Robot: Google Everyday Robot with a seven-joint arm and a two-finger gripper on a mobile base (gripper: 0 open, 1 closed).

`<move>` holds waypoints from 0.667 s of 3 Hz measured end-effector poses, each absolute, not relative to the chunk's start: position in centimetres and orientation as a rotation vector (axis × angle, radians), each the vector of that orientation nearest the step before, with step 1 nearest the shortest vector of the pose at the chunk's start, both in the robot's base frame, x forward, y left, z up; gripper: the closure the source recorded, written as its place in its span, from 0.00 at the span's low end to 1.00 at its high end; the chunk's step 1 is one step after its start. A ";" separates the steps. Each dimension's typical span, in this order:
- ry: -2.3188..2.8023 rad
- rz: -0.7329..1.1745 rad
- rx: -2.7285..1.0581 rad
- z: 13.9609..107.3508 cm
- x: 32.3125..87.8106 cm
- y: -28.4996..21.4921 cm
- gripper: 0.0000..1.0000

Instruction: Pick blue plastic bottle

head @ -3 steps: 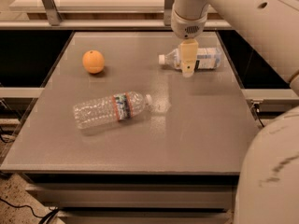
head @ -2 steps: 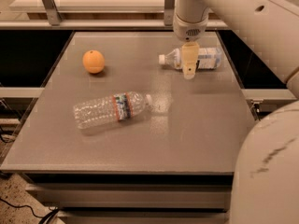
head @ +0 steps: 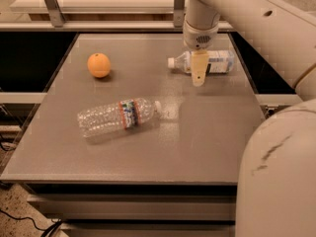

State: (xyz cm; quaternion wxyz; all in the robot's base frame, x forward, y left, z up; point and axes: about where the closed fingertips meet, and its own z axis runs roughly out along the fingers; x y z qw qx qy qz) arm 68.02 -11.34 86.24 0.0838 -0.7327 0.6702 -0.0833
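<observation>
The blue plastic bottle [head: 211, 62] lies on its side at the back right of the grey table [head: 148, 152], white cap pointing left, its white and pale-blue label partly hidden behind my gripper. My gripper [head: 199, 72] hangs from the white arm straight over the bottle's middle, its pale yellow fingers pointing down in front of it. The fingertip end sits just at the bottle's near side. Whether it touches the bottle cannot be told.
A longer clear ribbed bottle [head: 118, 116] with a red-edged label lies on its side left of centre. An orange [head: 98, 65] sits at the back left. A metal rail and shelf [head: 108, 4] run behind the table. My white arm body [head: 281, 177] fills the lower right.
The gripper has shifted slightly over the blue plastic bottle. The bottles and orange have not moved.
</observation>
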 end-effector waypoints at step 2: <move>2.016 -0.230 -2.195 85.7 67.9 -11.7 0.64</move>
